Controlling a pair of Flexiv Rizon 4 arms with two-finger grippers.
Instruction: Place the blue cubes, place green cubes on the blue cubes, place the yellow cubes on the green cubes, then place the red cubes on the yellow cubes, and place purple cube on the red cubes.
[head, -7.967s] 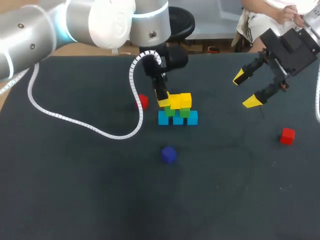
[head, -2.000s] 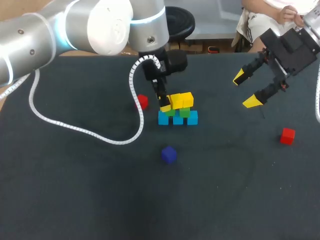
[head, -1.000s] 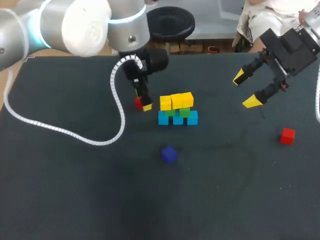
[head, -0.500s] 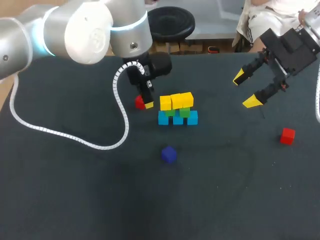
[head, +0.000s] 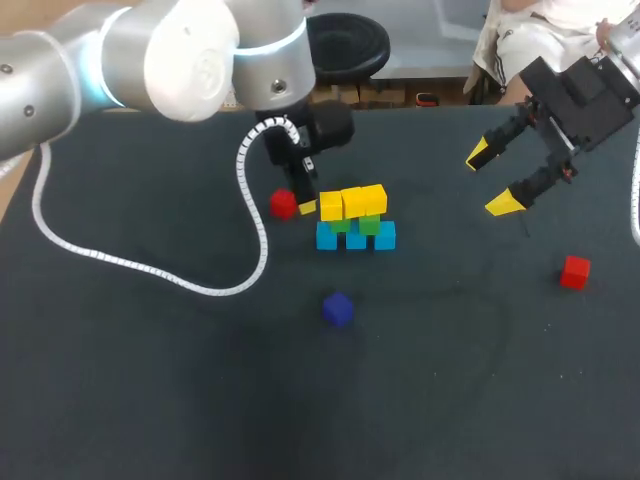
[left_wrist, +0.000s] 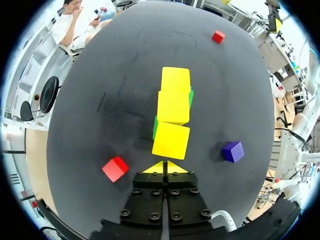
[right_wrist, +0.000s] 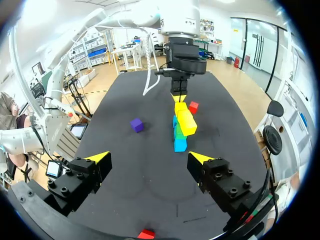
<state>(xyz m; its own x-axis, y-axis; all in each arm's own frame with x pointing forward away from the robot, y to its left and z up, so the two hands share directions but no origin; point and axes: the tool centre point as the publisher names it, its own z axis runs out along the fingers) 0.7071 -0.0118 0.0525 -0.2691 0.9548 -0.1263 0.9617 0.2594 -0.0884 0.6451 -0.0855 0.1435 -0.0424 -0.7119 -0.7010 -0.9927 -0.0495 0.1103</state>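
The dark table (head: 150, 380) has two arms over it. The left gripper (head: 307, 207) is low between a red cube (head: 283, 203) and the pile, with its fingers pressed together and holding nothing. The right gripper (head: 490, 180) hangs above the table's right side, its fingers spread wide and empty. The pile has three blue cubes (head: 356, 238) at the bottom, two green cubes (head: 370, 226) on them, and three yellow cubes (head: 350, 203) on top. A second red cube (head: 574, 271) lies far off to the right. One purple cube (head: 338, 308) sits alone in front of the pile.

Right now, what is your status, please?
Left gripper shut, empty, beside red cube, near stack. Right gripper open, empty. Other red, purple cube unstacked. Nothing in the way.
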